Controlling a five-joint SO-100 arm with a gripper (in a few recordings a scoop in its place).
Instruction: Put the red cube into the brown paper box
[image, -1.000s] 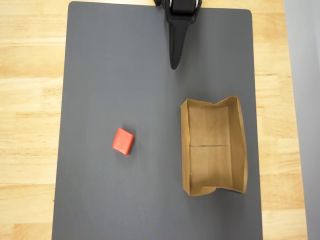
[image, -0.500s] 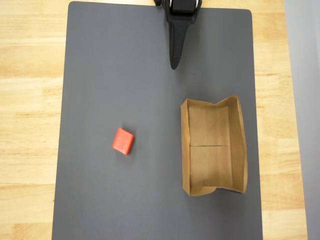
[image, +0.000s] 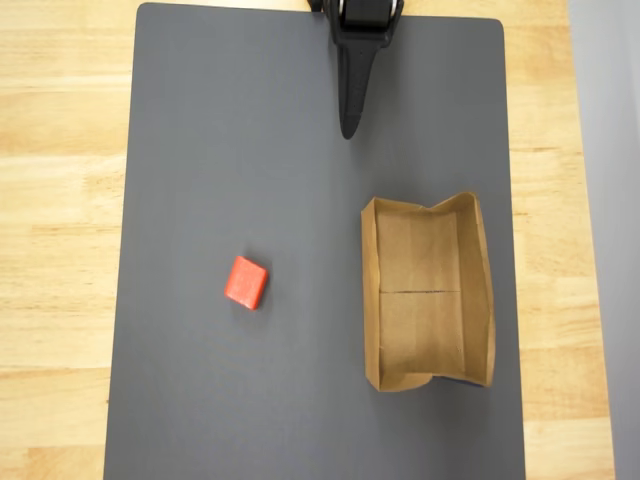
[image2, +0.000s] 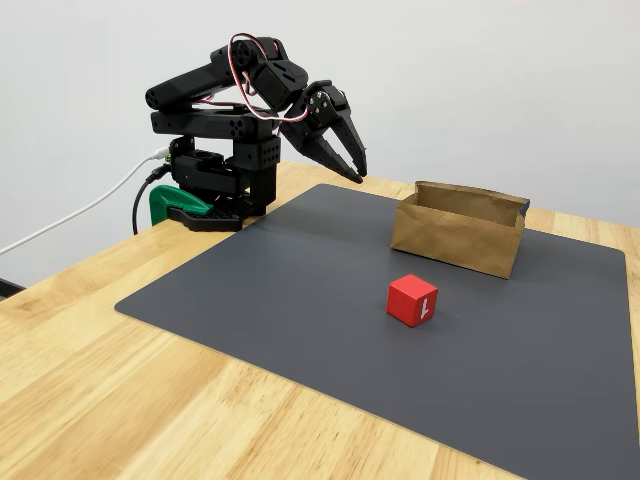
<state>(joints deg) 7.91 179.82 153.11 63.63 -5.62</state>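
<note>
With its fingers pressed together and empty, the black two-finger gripper (image2: 355, 168) hung at twelve o'clock, the reach seemingly unbegun: it would need to spread over the small red rounded cube (image: 246, 282), well apart at nine o'clock from the tan kraft-paper box (image: 484, 300).

A black arm (image2: 225, 110) with red and white wires looped on top, clamped by a green clamp (image2: 170, 203).

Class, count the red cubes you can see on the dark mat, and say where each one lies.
1. The red cube lies on the dark mat, apart from the brown paper box, left of it in the overhead view. The box's floor shows bare, so none hides there.
</note>
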